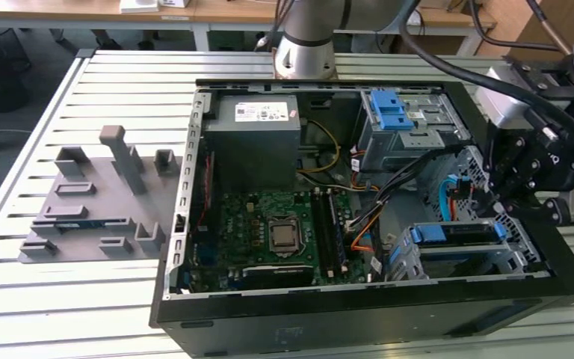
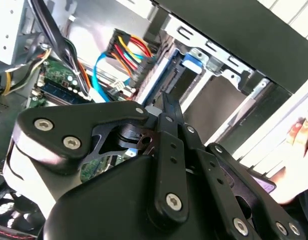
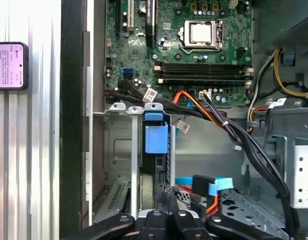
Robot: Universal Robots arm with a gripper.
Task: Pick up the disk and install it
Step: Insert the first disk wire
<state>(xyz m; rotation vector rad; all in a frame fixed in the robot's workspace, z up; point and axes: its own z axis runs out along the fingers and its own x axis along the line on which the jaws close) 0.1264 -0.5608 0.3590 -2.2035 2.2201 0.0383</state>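
The disk [image 1: 454, 233] sits edge-up in the silver bay [image 1: 511, 258] at the front corner of the open computer case, on the exterior view's right. Its blue bracket tab [image 3: 156, 136] shows at the bay's mouth, and in the second wrist view the disk's blue tab [image 2: 191, 61] lies just past the fingertips. My gripper [image 1: 492, 200] hangs over that corner, slightly above the bay. The fingers [image 3: 166, 194] are pressed together with nothing between them, close to the disk's near end. In the second wrist view the gripper [image 2: 167, 100] narrows to one closed tip.
A silver cage with a blue latch [image 1: 399, 112] and a grey power-supply box [image 1: 257, 123] fill the case's far side. Black, orange and blue cables [image 3: 229, 130] cross beside the bay. A grey fixture [image 1: 98, 202] stands on the table. A phone [image 3: 8, 65] lies outside the case wall.
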